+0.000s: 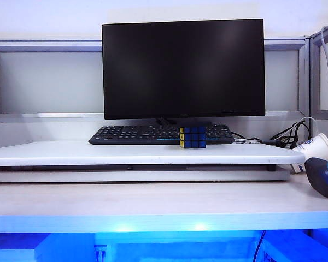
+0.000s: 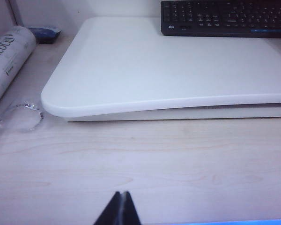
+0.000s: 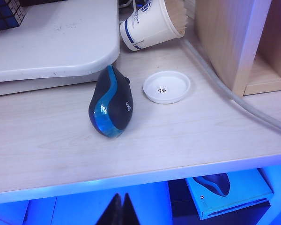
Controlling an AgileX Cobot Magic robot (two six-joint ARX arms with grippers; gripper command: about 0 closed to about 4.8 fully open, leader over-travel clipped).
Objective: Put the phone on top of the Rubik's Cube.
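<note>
The Rubik's Cube (image 1: 192,137), blue squares on a black grid with a yellow strip low on its side, stands on the white raised board (image 1: 98,154) just in front of the keyboard (image 1: 147,134). One corner of the cube (image 3: 4,13) shows in the right wrist view. The phone is not in view in any frame. My left gripper (image 2: 121,194) is shut and empty, low over the wooden desk in front of the board. My right gripper (image 3: 121,197) is shut and empty, off the desk's front edge, short of the blue mouse. Neither gripper shows in the exterior view.
A black monitor (image 1: 183,68) stands behind the keyboard. A dark blue mouse (image 3: 111,105), a white lid marked 76 (image 3: 166,86), a tipped paper cup (image 3: 152,21), a cable (image 3: 225,91) and a wooden shelf (image 3: 234,42) are at the right. A rolled tube (image 2: 9,56) and a clear ring (image 2: 18,117) lie left.
</note>
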